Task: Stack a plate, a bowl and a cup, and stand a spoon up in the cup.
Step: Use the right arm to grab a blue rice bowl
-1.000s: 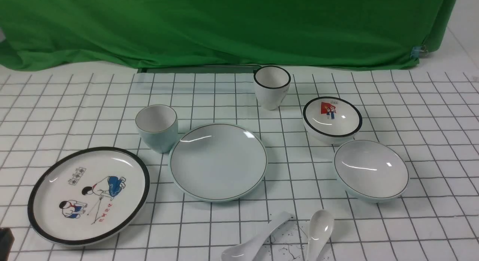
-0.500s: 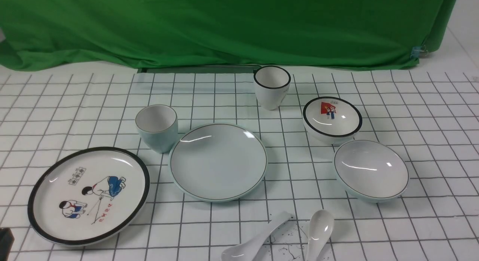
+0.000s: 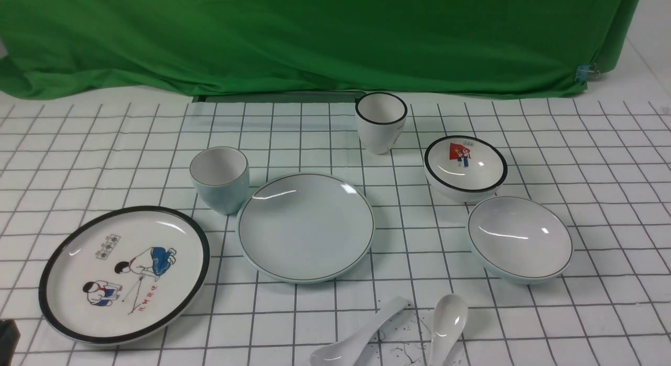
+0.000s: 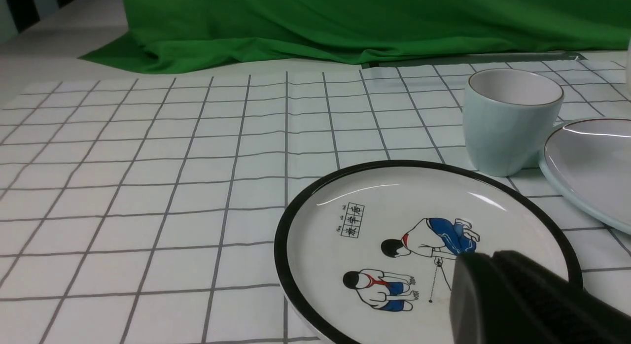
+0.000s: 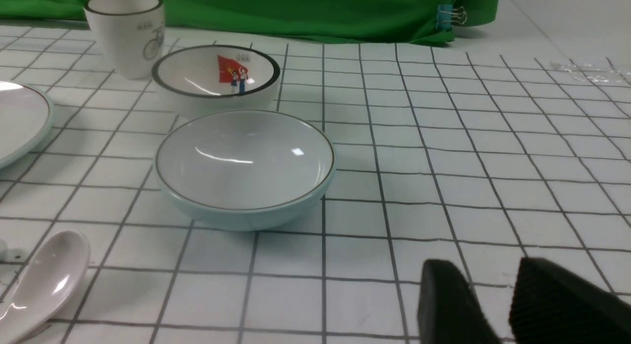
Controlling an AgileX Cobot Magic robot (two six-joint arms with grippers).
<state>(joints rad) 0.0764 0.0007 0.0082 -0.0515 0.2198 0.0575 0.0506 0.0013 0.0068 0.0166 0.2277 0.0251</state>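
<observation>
The pale blue-green plate lies mid-table, with the handleless pale cup just behind its left edge. To the right sits the plain blue-grey bowl. Two alike white spoons lie at the front edge. My left gripper is shut and empty, hovering well above the table, off the near left side of the cartoon plate; only a dark corner of it shows in the front view. My right gripper stands open with nothing between its fingers, near the front edge, right of the bowl.
A white black-rimmed cup stands at the back. A black-rimmed bowl with a red-flag picture sits just behind the plain bowl. The cartoon plate fills the front left. Green cloth hangs along the far edge.
</observation>
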